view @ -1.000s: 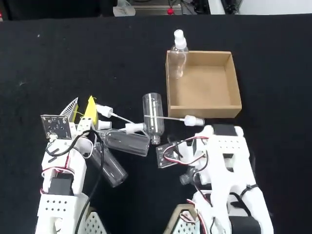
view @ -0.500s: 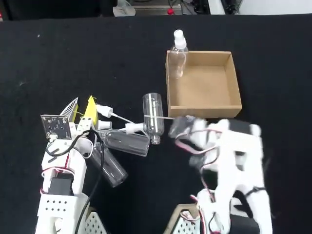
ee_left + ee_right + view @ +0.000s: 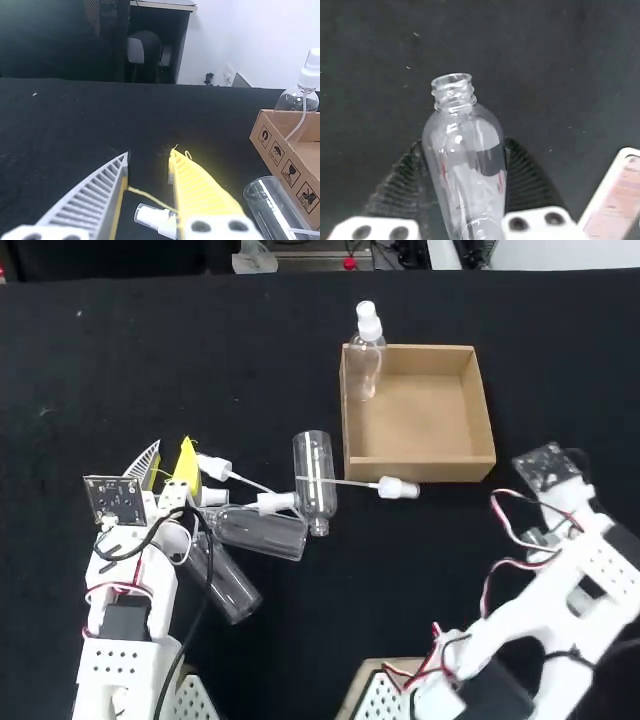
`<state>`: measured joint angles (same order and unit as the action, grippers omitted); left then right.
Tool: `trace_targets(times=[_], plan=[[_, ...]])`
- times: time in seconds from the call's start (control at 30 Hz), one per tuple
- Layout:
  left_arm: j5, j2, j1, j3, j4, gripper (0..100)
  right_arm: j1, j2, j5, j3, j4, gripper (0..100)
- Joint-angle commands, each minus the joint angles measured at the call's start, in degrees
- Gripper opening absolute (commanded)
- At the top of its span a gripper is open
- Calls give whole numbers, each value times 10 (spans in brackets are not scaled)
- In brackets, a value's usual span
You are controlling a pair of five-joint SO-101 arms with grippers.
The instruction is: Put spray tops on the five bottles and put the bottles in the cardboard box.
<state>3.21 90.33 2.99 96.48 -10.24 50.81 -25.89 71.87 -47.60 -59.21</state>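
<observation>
My right gripper (image 3: 466,150) is shut on a clear bottle (image 3: 452,92) whose threaded neck is bare. The right arm (image 3: 560,540) stands right of the cardboard box (image 3: 470,465). A bottle with a spray top (image 3: 366,350) stands in the box's far left corner. In front of the box lie a spray top with a tube (image 3: 397,488) and an uncapped bottle (image 3: 314,480). My left gripper (image 3: 168,447) is open near three more spray tops (image 3: 213,468) (image 3: 275,503) and two lying bottles (image 3: 262,532) (image 3: 222,580). One spray top (image 3: 152,217) lies below its fingers.
The black table (image 3: 200,360) has free room behind and left of the box. The left wrist view shows the box's wall (image 3: 280,150), the capped bottle (image 3: 302,95) and a lying bottle (image 3: 277,205).
The right arm has swung from the middle front of the table out to the right with the bottle, uncovering the spray top by the box. The left arm has not moved.
</observation>
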Motion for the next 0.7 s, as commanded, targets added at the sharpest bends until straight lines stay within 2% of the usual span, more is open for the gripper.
trace_targets(times=[0.0,0.17,0.37,0.67], plan=[[-4,3,-3,14,-1,130,21,56,-16,34,6,11],[-4,3,-3,14,-1,130,17,139,-39,130,-76,37],[-4,3,-3,14,-1,130,19,253,-39,224,-135,211],[-4,3,-3,14,-1,130,15,334,-36,333,-141,201]])
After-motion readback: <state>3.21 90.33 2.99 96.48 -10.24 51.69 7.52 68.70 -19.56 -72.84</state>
